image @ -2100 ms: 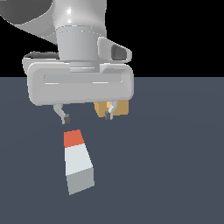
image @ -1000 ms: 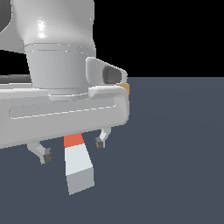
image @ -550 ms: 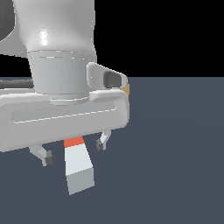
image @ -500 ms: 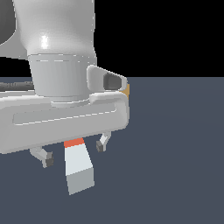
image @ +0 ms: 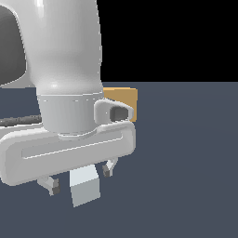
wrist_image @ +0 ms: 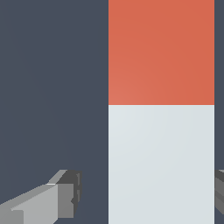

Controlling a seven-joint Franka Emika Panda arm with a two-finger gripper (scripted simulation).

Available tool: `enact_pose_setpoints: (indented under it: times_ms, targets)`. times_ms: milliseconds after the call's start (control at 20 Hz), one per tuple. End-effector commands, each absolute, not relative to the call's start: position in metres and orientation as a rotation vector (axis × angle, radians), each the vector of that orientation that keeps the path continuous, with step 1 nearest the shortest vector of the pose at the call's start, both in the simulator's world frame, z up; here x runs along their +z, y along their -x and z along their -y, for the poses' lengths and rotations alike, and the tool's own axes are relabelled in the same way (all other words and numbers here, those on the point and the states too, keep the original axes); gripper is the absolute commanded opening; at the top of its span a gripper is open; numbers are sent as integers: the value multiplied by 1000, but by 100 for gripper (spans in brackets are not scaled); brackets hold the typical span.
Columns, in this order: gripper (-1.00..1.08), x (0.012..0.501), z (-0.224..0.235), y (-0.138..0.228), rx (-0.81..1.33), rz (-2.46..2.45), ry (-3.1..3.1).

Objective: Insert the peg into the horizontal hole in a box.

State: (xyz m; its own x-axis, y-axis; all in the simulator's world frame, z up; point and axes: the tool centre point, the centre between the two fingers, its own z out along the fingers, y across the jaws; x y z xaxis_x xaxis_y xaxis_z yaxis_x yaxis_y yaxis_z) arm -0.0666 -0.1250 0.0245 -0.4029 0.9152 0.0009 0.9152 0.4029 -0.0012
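The peg (image: 84, 186) lies flat on the dark floor. In the exterior view only its white end shows below my hand; the orange-red end is hidden by the hand. The wrist view shows the orange-red end (wrist_image: 161, 52) and the white part (wrist_image: 161, 162). My gripper (image: 81, 181) is open and low over the peg, with one finger (wrist_image: 65, 197) on each side of the white part, apart from it. The tan box (image: 123, 100) stands behind the arm, mostly covered. The hole is hidden.
The dark grey floor (image: 186, 162) stretches around the peg and box. The arm's white body (image: 65, 69) blocks much of the exterior view's left. A black cable (image: 18, 121) runs off at the exterior view's left.
My hand has come lower over the peg; its fingers now sit beside the white part, and the hand covers the orange-red end in the exterior view. The peg has not moved.
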Motion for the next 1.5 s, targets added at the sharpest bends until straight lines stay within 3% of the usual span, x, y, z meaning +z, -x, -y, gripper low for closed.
enact_pose_setpoints:
  times_ms: [0, 50, 850, 1450]
  targets:
    - [100, 22, 125, 66, 0, 2631, 1717]
    - [-100, 22, 125, 66, 0, 2631, 1717]
    - [-100, 25, 114, 62, -1, 2627, 1724]
    - [-100, 42, 32, 30, -1, 2590, 1778]
